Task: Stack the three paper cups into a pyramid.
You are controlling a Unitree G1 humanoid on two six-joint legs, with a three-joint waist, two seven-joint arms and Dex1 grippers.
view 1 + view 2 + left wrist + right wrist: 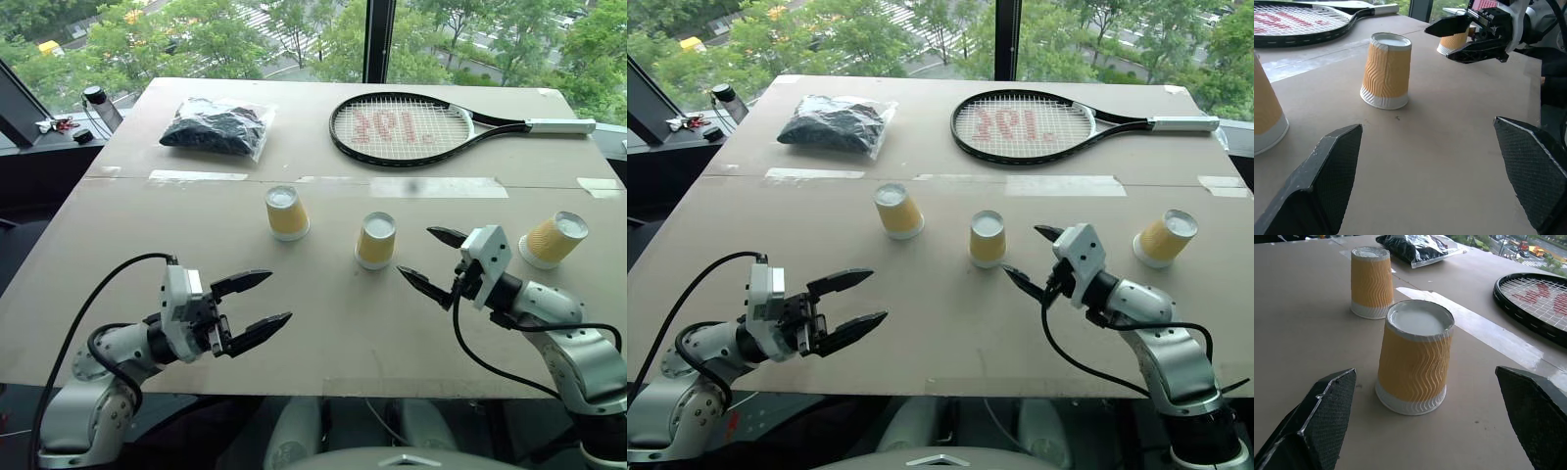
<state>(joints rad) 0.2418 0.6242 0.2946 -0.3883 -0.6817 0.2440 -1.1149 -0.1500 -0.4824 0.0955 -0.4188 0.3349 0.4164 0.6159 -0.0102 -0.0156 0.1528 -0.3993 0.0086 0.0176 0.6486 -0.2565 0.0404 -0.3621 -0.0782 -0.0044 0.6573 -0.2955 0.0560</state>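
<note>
Standing upside down in a loose row across the middle of the table [323,333], the three paper cups are well apart from one another: the left cup [287,212], the middle cup [376,240] and the right cup [554,239], which stands toward the right edge. The right gripper [431,258] hangs just beside the middle cup with its black fingers spread wide and nothing between them; the left gripper [257,305] hovers near the front edge, also spread wide and empty, with bare board between it and the cups. The surface is plain brown board, joined by a seam with strips of pale tape [438,186] running across behind the cups. Beyond the seam lie a tennis racket [411,128], its strings carrying a red printed mark that cannot be read, and a clear bag of dark contents [217,127]. A dark bottle [101,106] stands off the far left corner. Windows behind the table look out on green trees and a street below.
</note>
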